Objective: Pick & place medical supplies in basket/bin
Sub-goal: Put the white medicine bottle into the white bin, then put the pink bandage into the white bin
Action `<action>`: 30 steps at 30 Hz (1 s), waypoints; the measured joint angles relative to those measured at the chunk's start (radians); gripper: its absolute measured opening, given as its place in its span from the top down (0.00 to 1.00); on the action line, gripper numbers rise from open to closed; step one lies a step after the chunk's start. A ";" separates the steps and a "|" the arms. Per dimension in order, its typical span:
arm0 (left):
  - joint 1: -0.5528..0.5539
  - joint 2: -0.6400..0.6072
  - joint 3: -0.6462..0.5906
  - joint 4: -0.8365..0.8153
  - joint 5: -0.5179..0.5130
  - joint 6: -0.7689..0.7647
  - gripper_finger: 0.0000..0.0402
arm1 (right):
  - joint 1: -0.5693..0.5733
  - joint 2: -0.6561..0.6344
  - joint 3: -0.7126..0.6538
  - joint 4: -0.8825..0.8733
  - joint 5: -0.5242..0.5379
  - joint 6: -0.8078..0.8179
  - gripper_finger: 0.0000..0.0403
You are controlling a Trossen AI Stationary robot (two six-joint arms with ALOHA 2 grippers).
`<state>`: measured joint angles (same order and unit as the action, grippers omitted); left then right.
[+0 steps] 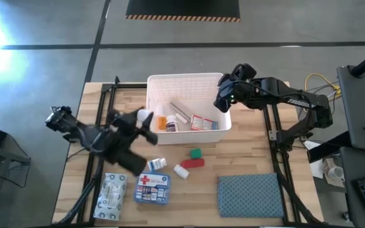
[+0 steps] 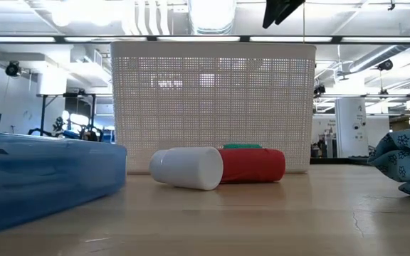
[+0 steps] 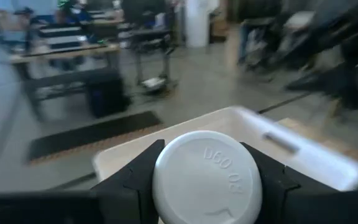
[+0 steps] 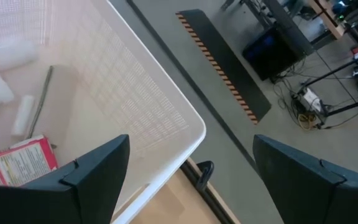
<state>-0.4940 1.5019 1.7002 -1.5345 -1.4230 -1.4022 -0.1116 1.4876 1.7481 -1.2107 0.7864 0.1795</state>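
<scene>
We see several supplies already in the basket (image 1: 185, 81). Our left gripper (image 1: 146, 120) pinches a white bottle (image 3: 206, 176) (right gripper (image 1: 224, 95) spread, empty); the first-aid box (image 1: 153, 188) and small packs remain.

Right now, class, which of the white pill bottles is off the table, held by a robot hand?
The white pill bottle clamped in the left hand beside the white gridded basket; another white pill bottle lies on the wooden table.

Basket (image 1: 185, 81) top open; right gripper (image 1: 224, 95) over its corner.
</scene>
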 joint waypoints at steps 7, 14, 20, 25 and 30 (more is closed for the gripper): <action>0.204 -0.001 -0.135 0.447 0.298 0.445 0.61 | 0.000 0.000 0.000 0.043 0.001 -0.027 0.18; 0.351 -0.002 -0.296 1.148 0.576 1.086 0.61 | 0.000 0.000 0.000 0.059 0.001 -0.053 0.18; 0.611 -0.016 -0.341 1.143 1.103 1.140 0.61 | 0.002 0.000 0.000 0.040 0.001 -0.053 0.18; 0.737 -0.017 -0.374 1.039 1.153 1.061 0.56 | 0.002 -0.002 0.000 0.017 -0.001 -0.042 0.18; 0.756 -0.023 -0.351 0.808 1.154 1.052 0.42 | 0.002 -0.004 0.000 -0.041 -0.001 0.000 0.18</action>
<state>0.2619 1.4792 1.3495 -0.7261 -0.2690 -0.3503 -0.1095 1.4834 1.7481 -1.2517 0.7853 0.1796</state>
